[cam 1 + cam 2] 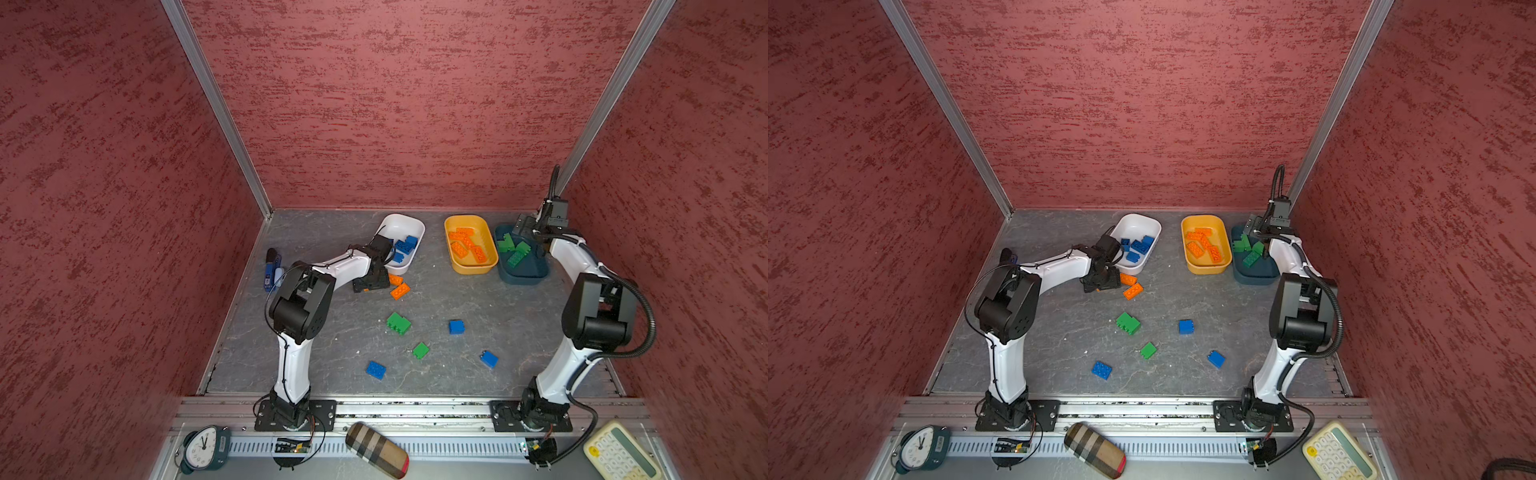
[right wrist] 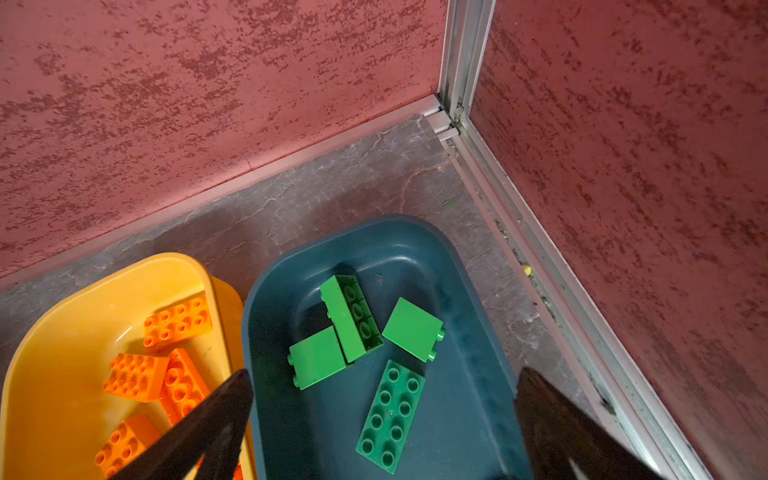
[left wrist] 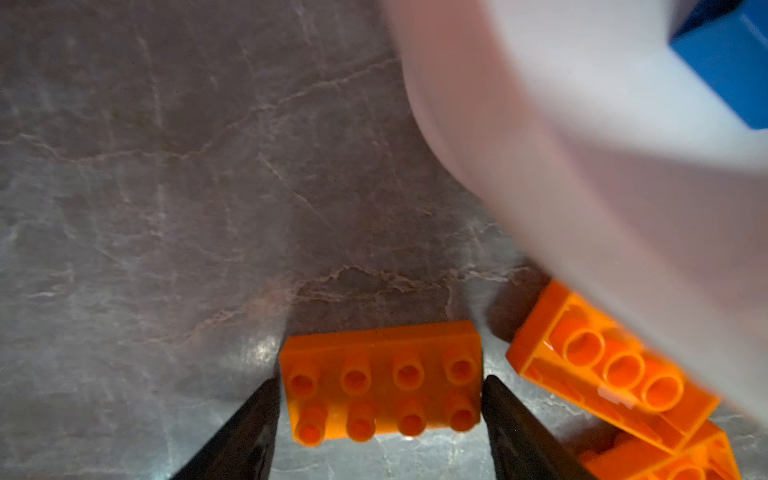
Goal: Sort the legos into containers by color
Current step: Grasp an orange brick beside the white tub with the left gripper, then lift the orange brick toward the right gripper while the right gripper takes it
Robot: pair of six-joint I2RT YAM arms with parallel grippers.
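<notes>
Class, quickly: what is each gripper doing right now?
Left gripper: jaws astride an orange brick; grip cannot be told.
Right gripper: open, empty, above the teal tub.

A robot lab test cell: red textured walls (image 1: 395, 104) framed by aluminium posts (image 1: 216, 108) box in a grey stone-look table (image 1: 332, 257) on three sides. Two white-and-black arms (image 1: 293, 365) are bolted to a rail (image 1: 415, 409) along the table's front edge, by a slotted cable duct (image 1: 457, 448). Toy bricks (image 1: 398, 323) and tubs (image 1: 448, 226) lie on the table. A clock (image 1: 203, 449), case (image 1: 376, 449) and calculator (image 1: 619, 453) sit in front of the rail.
</notes>
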